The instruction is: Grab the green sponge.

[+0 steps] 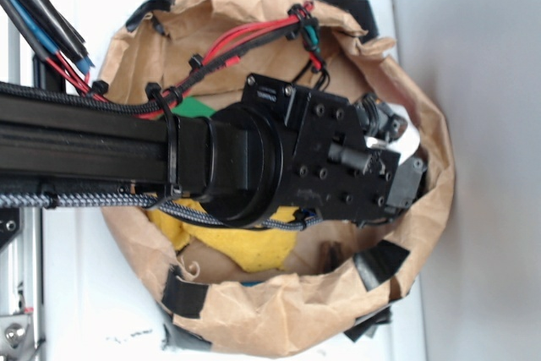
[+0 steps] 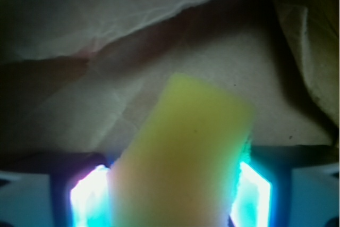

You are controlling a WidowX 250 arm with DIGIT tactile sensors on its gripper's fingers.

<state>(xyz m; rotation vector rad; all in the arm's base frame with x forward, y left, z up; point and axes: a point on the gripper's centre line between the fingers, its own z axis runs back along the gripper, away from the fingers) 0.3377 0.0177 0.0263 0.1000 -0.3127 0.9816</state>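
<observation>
Foam fills the bottom of my wrist view: the small thick yellow foam sponge [image 2: 183, 158], with a thin dark green scouring layer running down its right edge, stands tilted between my two glowing fingers [image 2: 87, 200]. My gripper [image 2: 171, 198] is clamped on it, one pad pressed to each side, the yellow face turned toward the camera. The sponge's top corner leans to the right, and its lower part runs out of the picture at the bottom.

Just past the sponge lies the creased brown paper floor of the bag [image 2: 106, 104], and beyond that the paper wall rises in a pale fold across the top of the view. At the far right edge a dull yellowish strip shows, possibly cloth, though it is too dim to be sure.

From the outside camera, my black arm reaches in from the left over the crumpled brown paper bag [image 1: 423, 124], whose rolled rim is patched with black tape. Under my wrist a larger yellow terry cloth [image 1: 254, 247] lies on the bag floor. A flat bright-green block [image 1: 196, 107] peeks out just above my forearm. My fingertips sit low near the bag's right wall, and the sponge itself is hidden there.
</observation>
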